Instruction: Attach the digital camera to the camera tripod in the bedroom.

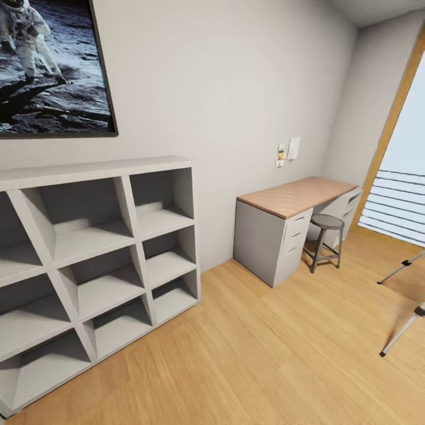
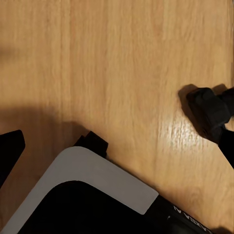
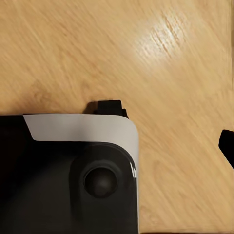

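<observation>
Open wood floor [image 1: 265, 342] between shelf unit [image 1: 88, 260], desk [image 1: 295, 224], stool [image 1: 326, 239] and tripod legs [image 1: 404, 298].

Both wrist cameras pointed straight down. The left wrist view showed the robot base [image 2: 83, 195], black with a grey rim, and dark fingertips [image 2: 9, 148] at the frame edges. Jaw state could not be determined.

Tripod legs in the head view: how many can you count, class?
2 legs of the camera tripod show at the right edge: one near the window, one lower on the floor. Any third is cut off.
</observation>
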### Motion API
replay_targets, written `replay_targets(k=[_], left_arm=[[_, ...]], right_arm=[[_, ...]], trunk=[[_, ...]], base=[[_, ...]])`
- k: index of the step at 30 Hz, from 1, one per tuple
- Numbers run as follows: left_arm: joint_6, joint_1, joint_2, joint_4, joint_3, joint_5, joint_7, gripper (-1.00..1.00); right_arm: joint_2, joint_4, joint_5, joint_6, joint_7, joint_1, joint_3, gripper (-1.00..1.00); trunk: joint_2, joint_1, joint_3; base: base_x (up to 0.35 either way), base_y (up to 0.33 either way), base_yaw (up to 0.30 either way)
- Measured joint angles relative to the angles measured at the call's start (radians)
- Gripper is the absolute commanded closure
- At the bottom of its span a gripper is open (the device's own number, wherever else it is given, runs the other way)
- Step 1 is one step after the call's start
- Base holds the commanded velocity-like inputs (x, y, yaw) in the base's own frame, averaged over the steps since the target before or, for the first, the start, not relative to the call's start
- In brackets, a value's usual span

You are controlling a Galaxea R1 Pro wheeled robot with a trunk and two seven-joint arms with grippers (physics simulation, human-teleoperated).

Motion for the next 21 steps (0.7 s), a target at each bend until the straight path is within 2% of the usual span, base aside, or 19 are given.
replay_targets(k=[6,14,21], left_arm=[[0.000,0.000,-0.001,0.000,0.000,0.000,0.001,-1.00],[-0.001,0.000,-0.003,-0.002,0.002,-0.001,0.004,-1.00],[0.000,0.000,-0.002,-0.001,0.002,-0.001,0.005,-1.00]], right_arm=[[0.000,0.000,0.000,-0.001,-0.001,0.000,-0.001,-1.00],[0.000,0.000,0.000,-0.002,-0.002,0.000,0.001,-1.00],[0.000,0.000,0.000,-0.002,-0.003,0.000,0.001,-1.00]], trunk=[[0.000,0.000,0.000],[0.000,0.000,0.000],[0.000,0.000,0.000]], base=[[-0.023,0.008,-0.245],[-0.209,0.113,-0.244],[-0.090,0.051,-0.105]])
